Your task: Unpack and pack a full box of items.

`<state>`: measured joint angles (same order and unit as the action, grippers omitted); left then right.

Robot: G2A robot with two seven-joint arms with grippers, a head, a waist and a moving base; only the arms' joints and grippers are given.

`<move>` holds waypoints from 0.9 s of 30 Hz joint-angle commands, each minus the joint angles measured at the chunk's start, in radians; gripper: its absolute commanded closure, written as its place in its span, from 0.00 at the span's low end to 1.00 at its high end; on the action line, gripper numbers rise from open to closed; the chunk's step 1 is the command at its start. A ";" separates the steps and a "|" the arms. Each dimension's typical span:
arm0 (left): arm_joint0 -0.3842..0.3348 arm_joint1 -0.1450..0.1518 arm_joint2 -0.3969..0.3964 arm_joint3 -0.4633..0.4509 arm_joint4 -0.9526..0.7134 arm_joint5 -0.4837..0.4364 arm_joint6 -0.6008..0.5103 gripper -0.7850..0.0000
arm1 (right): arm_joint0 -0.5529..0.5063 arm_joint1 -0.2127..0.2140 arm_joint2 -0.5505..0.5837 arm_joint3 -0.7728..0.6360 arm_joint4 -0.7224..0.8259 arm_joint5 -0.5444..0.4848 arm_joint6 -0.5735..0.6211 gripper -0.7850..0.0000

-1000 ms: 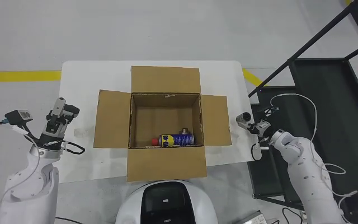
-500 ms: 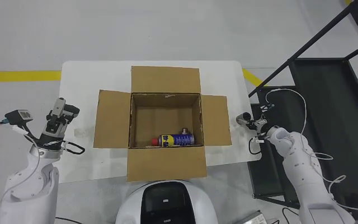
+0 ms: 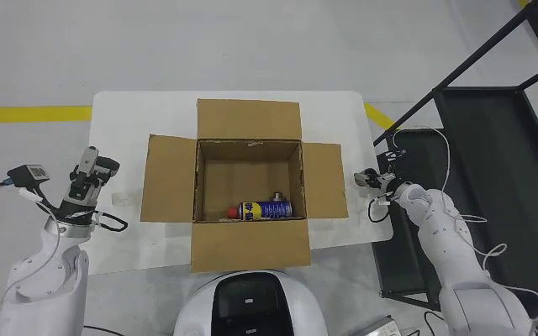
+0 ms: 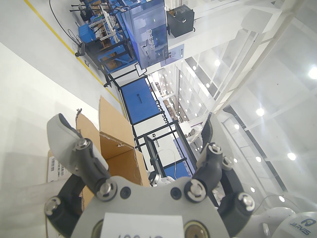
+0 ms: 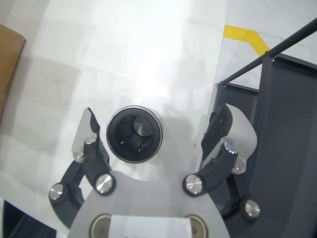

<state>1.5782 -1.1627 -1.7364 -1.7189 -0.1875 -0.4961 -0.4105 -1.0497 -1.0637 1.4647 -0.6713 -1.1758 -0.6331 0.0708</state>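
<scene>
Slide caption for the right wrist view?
The right gripper, jaws open, above the white table, a black cylinder standing between them.

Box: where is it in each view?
Top view: box open, centre of table.
Left wrist view: just beyond the left gripper.
Right wrist view: one flap corner at the frame edge.
Shared landmark: the white table.

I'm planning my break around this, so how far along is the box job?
Done, apparently: the box is open and holds only a spray can, lying inside. In hand: the right gripper, open, sits over a black cylinder standing on the table; the left gripper is open, left of the box. Left, probably: the can, then all repacking.
</scene>
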 commanded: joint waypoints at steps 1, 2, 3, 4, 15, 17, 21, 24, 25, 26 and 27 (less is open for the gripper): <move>0.000 0.000 0.000 0.000 0.000 0.000 0.000 0.00 | 0.009 -0.001 -0.008 0.014 -0.003 -0.004 -0.002 0.71; 0.000 0.000 0.000 0.000 0.000 0.000 0.000 0.00 | 0.012 -0.002 -0.012 0.021 -0.004 -0.006 -0.003 1.00; 0.000 0.000 0.000 0.000 0.000 0.000 0.000 0.00 | 0.014 -0.003 -0.015 0.026 -0.004 -0.007 -0.007 1.00; 0.000 0.000 0.000 0.000 0.000 0.000 0.000 0.00 | 0.015 -0.003 -0.018 0.029 -0.006 -0.009 -0.010 1.00; 0.000 0.000 0.000 0.000 0.000 0.000 0.000 0.00 | 0.014 -0.003 -0.042 0.025 -0.019 -0.025 -0.059 1.00; 0.000 0.000 0.000 0.000 0.000 0.000 0.000 0.00 | 0.007 -0.001 -0.044 0.007 -0.026 -0.033 -0.077 1.00; 0.000 0.000 0.000 0.000 0.000 0.000 0.000 0.00 | -0.037 0.014 -0.017 -0.082 -0.040 -0.048 -0.137 1.00; 0.000 0.000 0.000 0.000 0.000 0.000 0.000 0.00 | -0.107 0.032 0.032 -0.222 -0.053 -0.043 -0.179 1.00; 0.000 0.000 0.000 0.000 0.000 0.000 0.000 0.00 | -0.137 0.038 0.052 -0.281 -0.051 -0.040 -0.187 1.00; 0.000 0.000 0.000 0.000 0.000 0.000 0.000 0.00 | -0.170 0.044 0.073 -0.347 -0.054 -0.032 -0.190 1.00; 0.000 0.000 0.000 0.000 0.000 0.000 0.000 0.00 | -0.205 0.048 0.092 -0.419 -0.049 -0.031 -0.192 1.00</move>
<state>1.5782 -1.1627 -1.7364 -1.7189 -0.1875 -0.4961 -0.4105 -1.2194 -1.0195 1.5375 -1.0094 -1.2282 -0.6669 -0.1205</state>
